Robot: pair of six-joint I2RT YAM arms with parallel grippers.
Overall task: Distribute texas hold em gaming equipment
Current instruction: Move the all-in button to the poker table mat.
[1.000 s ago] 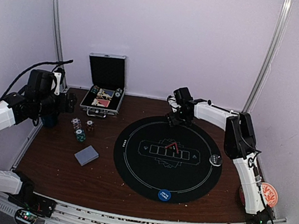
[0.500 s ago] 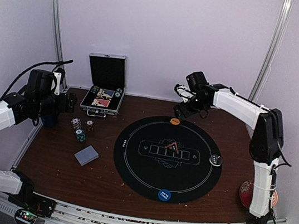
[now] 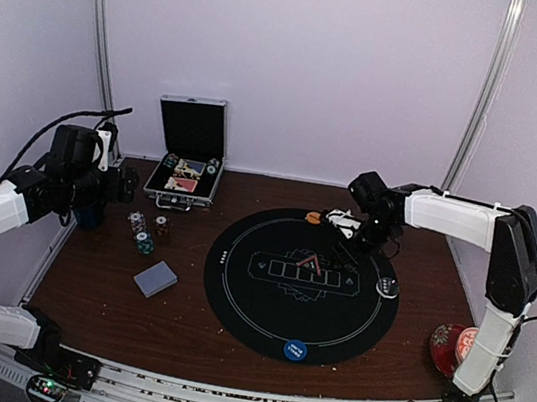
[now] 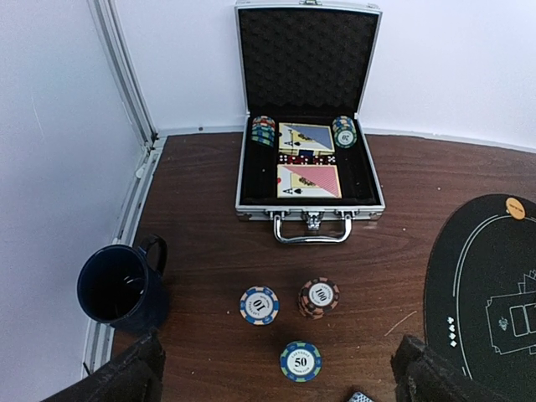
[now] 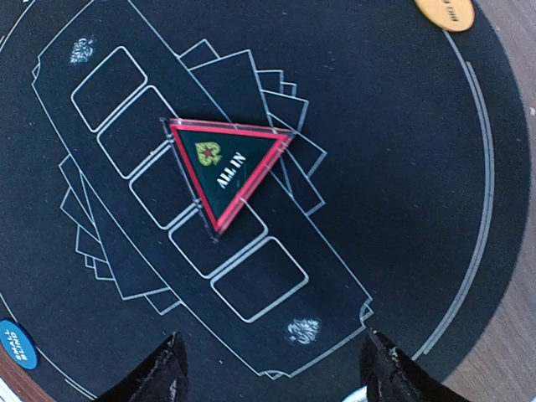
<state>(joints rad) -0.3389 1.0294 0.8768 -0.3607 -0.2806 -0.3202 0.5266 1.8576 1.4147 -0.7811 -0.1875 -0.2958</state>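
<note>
A black round mat (image 3: pixel 262 311) holds a red triangle marker (image 3: pixel 311 263) (image 5: pixel 228 167) at its middle. An orange button (image 3: pixel 314 218) (image 5: pixel 445 12) lies at its far edge and a blue button (image 3: pixel 296 350) (image 5: pixel 15 345) at its near edge. My right gripper (image 3: pixel 347 236) (image 5: pixel 272 339) hovers open and empty over the mat, right of the triangle. Left of the mat are poker chips: a 10 chip (image 4: pixel 259 305), a 100 stack (image 4: pixel 319 297) and a 50 chip (image 4: pixel 301 361). A grey-blue card deck (image 3: pixel 156 278) lies nearer. My left gripper (image 3: pixel 119 184) (image 4: pixel 280 342) is open and raised above the chips.
An open metal case (image 3: pixel 189 154) (image 4: pixel 308 142) at the back left holds more chips and cards. A dark blue mug (image 3: pixel 89 215) (image 4: pixel 121 289) stands at the left edge. A red and an orange-and-white round, flat thing sit at the right front. A dark disc (image 3: pixel 388 287) lies on the mat's right edge.
The right gripper left the orange button on the mat's far edge, lifted, and swung right and nearer over the mat. The left arm has not moved.
</note>
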